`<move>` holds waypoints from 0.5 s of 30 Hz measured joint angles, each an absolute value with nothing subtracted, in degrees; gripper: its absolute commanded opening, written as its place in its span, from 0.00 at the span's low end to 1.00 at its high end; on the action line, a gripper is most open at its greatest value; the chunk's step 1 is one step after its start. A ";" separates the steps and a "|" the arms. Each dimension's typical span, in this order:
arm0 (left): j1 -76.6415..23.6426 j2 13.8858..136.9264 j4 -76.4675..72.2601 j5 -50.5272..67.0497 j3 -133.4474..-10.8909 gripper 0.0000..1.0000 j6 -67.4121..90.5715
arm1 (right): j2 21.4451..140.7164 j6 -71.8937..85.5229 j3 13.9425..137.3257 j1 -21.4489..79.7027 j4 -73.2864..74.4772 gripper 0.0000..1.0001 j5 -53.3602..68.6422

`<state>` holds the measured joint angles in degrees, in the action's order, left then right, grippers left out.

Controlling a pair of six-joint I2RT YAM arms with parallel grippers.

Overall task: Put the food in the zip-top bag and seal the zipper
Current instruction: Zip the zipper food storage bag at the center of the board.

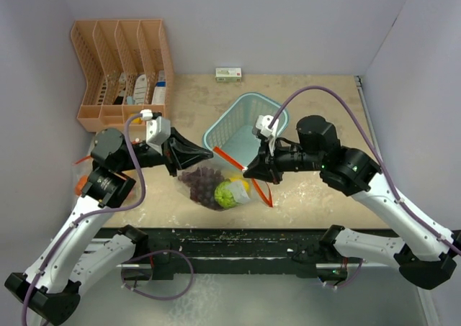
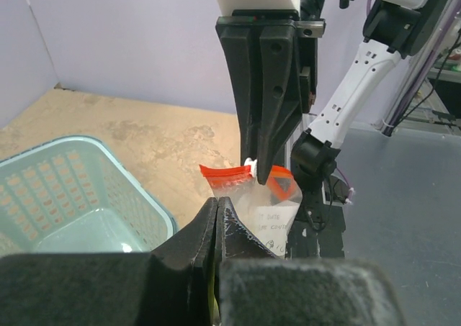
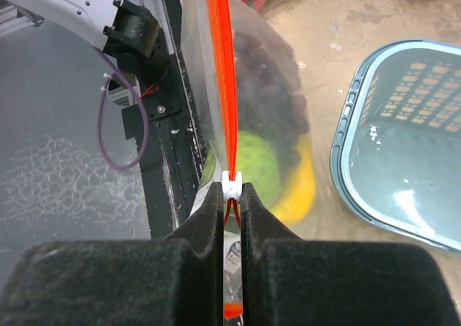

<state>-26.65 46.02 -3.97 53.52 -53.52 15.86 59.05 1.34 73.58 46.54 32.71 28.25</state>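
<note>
From above: holding the left claw empty near one end of the zip-top bag (image 1: pixel 189 176), fingers pressed tight together; clamping the zipper (image 1: pixel 229 159) farther along in the right claw (image 1: pixel 247 173), likewise pressed together. Holding the orange-red strip in the right claw only, just in front of the light blue basket (image 1: pixel 241 121), with the bag's body sagging toward the near edge of the worktop (image 1: pixel 324 103). Already inside the clear plastic: a dark grape bunch (image 1: pixel 200 182), a yellow-green round fruit (image 1: pixel 226 195) and a yellow fruit (image 1: pixel 243 185) touching it. Farther off: an orange rack (image 1: pixel 122 67) at the back left, a small white-green box (image 1: pixel 229 74) by the back wall, a small orange piece (image 1: pixel 81 185) half hidden behind the left arm. From the left wrist: holding nothing between closed black fingers at the bottom of the view, facing the right claw reaching down onto the red strip at a small white slider (image 2: pixel 248 164); basket to the left, faint printed writing on the bag, partly readable. From the right wrist: squeezing the white slider between closed fingers, with the strip running away as one thin straight line; grapes and both round fruits behind the plastic to its right, basket beyond them.
</note>
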 measured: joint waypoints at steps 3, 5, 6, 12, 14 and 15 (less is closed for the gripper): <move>-26.65 45.56 -2.79 51.68 -53.08 0.00 15.22 | 59.07 1.41 72.84 46.54 32.67 0.00 28.18; -26.65 44.69 -1.65 50.15 -52.60 0.00 14.70 | 59.05 1.50 72.16 46.54 32.73 0.00 28.18; -26.63 44.29 -1.39 49.32 -52.60 0.00 14.22 | 58.94 1.52 71.68 46.54 32.99 0.00 28.14; -26.63 41.76 0.10 43.90 -52.62 0.00 11.31 | 58.50 1.63 68.47 46.52 36.40 0.00 27.97; -26.63 41.89 0.08 45.43 -52.64 0.00 10.83 | 57.82 1.85 67.85 46.52 37.04 0.00 28.01; -26.63 42.41 0.10 46.72 -52.69 0.07 10.66 | 57.36 1.91 67.72 46.52 37.28 0.00 28.08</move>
<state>-26.63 42.41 0.10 46.72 -52.69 10.66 57.36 1.91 67.72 46.52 37.28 28.08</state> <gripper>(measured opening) 0.003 0.049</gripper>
